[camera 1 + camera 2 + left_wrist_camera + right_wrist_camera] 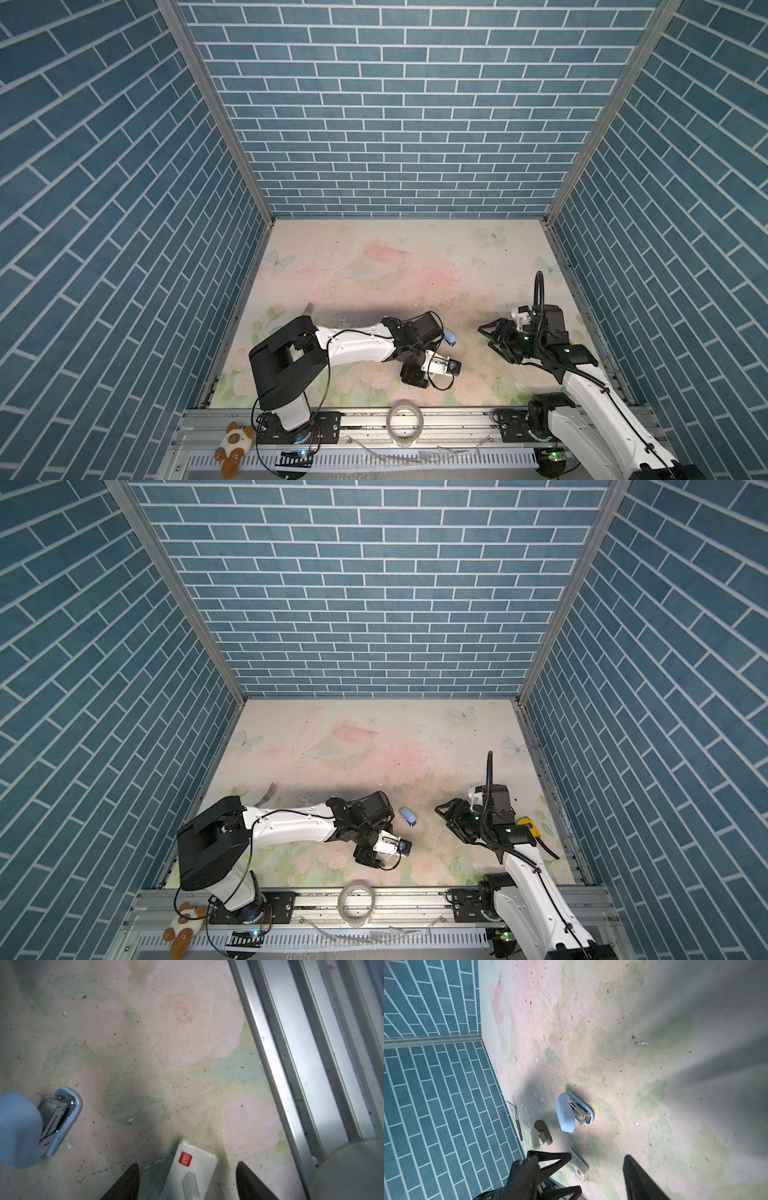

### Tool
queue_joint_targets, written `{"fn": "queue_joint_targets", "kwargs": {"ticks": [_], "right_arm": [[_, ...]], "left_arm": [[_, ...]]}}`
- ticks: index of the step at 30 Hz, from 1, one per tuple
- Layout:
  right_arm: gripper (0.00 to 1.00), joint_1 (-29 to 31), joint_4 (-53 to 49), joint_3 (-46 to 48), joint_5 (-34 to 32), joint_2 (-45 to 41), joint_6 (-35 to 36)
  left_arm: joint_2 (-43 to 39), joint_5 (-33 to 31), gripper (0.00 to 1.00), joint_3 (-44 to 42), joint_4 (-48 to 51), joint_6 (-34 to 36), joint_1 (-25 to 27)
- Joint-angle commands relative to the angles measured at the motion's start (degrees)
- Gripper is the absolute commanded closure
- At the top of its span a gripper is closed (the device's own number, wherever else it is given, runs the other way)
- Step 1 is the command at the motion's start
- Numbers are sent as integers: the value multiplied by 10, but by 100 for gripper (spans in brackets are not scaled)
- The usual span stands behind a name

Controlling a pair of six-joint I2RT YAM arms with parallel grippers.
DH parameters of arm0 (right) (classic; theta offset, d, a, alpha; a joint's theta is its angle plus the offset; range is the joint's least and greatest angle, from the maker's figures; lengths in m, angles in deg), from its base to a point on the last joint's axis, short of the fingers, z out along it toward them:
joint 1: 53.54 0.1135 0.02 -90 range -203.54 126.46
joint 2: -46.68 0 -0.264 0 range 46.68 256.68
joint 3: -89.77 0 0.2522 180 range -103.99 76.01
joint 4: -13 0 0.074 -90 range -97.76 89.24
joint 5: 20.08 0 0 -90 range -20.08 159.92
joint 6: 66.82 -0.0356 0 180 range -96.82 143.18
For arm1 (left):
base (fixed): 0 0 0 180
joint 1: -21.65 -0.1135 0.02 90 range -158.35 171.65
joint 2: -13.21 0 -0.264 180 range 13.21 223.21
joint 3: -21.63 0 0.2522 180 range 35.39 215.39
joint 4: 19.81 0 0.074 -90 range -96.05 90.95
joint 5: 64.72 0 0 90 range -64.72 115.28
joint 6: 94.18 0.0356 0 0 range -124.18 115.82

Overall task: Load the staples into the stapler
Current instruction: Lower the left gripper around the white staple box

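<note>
Staples (192,1174): white box, red corner mark, flat on table (166,1053), near aluminium rail (301,1064).
Left gripper (187,1163): jaws spread, straddling box, gap either side, nothing grasped.
Stapler (574,1112): pale blue, lid hinged open, metal magazine exposed; near box, not touching.
Right gripper (486,336): jaws released, empty, right of stapler.

Top views: from high above the near rail (457,415), facing down and toward the back wall (415,104); far off, whole worktop (374,266) in both.
Left wrist: close above the worktop, facing down past the left claw (187,1164).
Right wrist: low, tilted, facing across toward a wall corner (446,1039).
Shared: blue stapler (58,1113) and staple box (193,1172) in both wrist views.
</note>
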Motion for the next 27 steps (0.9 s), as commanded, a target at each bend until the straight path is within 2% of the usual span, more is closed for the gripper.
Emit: {"fn": "queue_joint_targets", "kwargs": {"ticks": [1,11,20,27], "right_arm": [[35,-3,-9,-6,18,-9,22],[35,-8,-19,-17,26,1,36],[35,-10,-22,-15,35,-8,39],[36,-13,-19,-16,66,8,58]], "left_arm": [[11,-19,26,-5,8,10,8],[29,-52,28,-14,-8,21,12],[40,-52,37,-6,0,17,12],[55,-47,51,20,8,-17,12]]}}
